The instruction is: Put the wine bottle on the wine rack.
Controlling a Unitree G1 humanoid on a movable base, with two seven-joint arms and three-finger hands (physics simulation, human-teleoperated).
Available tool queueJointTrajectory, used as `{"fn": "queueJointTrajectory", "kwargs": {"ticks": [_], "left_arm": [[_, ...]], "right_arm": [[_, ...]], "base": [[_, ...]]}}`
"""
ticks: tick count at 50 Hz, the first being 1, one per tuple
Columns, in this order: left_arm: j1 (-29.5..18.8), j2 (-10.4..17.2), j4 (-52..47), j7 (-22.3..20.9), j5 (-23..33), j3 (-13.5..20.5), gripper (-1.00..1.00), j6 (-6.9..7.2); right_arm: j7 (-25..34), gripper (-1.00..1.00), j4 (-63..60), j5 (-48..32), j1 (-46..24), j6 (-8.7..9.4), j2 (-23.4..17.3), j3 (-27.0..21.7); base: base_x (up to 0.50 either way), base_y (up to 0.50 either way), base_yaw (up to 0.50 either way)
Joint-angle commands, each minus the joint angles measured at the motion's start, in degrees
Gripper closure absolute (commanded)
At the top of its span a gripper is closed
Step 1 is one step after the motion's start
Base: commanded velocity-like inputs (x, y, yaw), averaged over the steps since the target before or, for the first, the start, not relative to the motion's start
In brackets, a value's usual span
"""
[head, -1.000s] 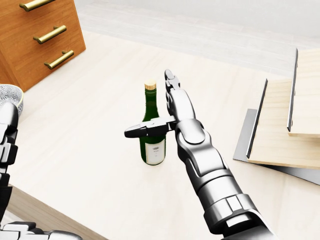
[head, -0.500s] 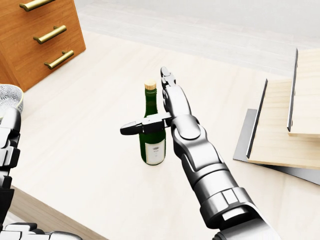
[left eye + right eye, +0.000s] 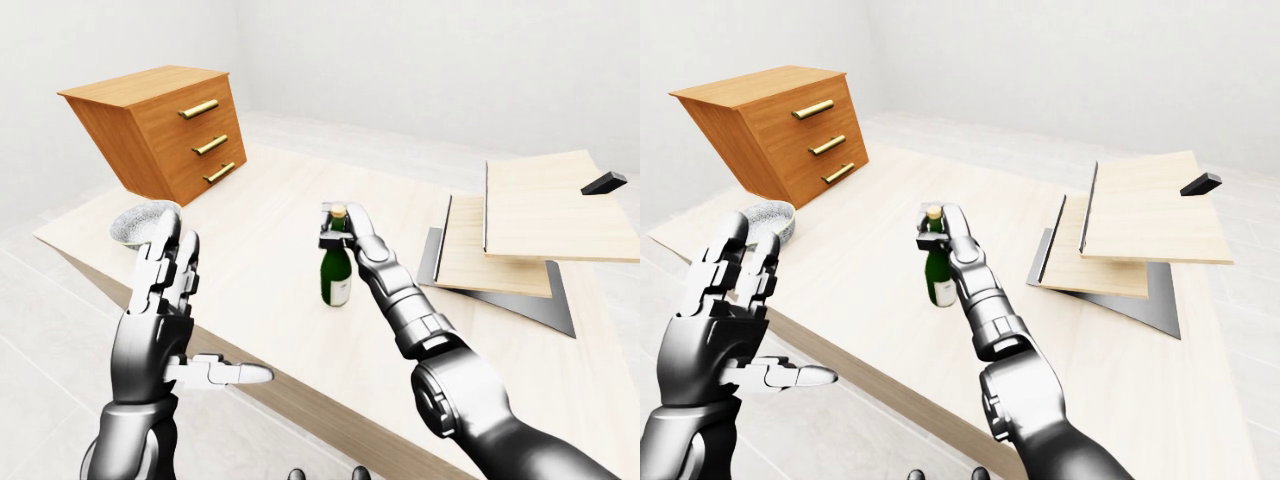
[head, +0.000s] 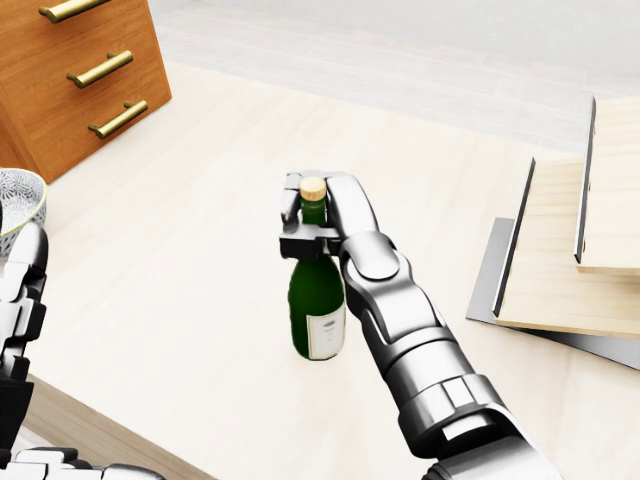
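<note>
Left-eye view: the bottle (image 3: 335, 275) stands upright mid-counter (image 3: 260, 260), the rack (image 3: 500, 245) well to its right. The left hand (image 3: 160, 300) hangs off the near edge, fingers spread, empty.

Head view: the right hand (image 4: 325, 225) has its fingers (image 4: 300, 243) pinching the bottle's neck just under the cork. So high a grip may let the heavy body swing or slip when lifted.

Right-eye view: a bowl (image 3: 770, 220) sits far left, clear of the path.

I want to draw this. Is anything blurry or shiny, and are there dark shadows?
Head view: everything is sharp; the wine bottle shows soft highlights on its green glass, and the right robot hand gleams. Left-eye view: even, bright light, only a faint shadow under the wine rack; the drawer chest looks tilted, a lens effect. Right-eye view: much the same, no blur.
</note>
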Motion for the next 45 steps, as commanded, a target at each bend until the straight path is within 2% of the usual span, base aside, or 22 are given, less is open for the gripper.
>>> {"fn": "queueJointTrajectory", "kwargs": {"ticks": [1, 23, 45], "left_arm": [[0.2, -0.1, 0.4, -0.1, -0.1, 0.1, -1.00, 0.00], [0.1, -0.1, 0.5, -0.1, 0.0, 0.0, -1.00, 0.00], [-0.8, 0.3, 0.4, 0.7, 0.1, -1.0, -1.00, 0.00]], "right_arm": [[-2.4, 1.00, -0.1, 1.3, 0.1, -0.01, 0.2, 0.5], [-2.1, 1.00, -5.7, 1.3, 2.6, -0.01, 0.0, 1.0], [-2.1, 1.00, -27.9, 4.7, 6.9, -0.01, -3.9, -0.7]], "base": [[0.00, 0.00, 0.00], [0.00, 0.00, 0.00], [0.00, 0.00, 0.00]]}}
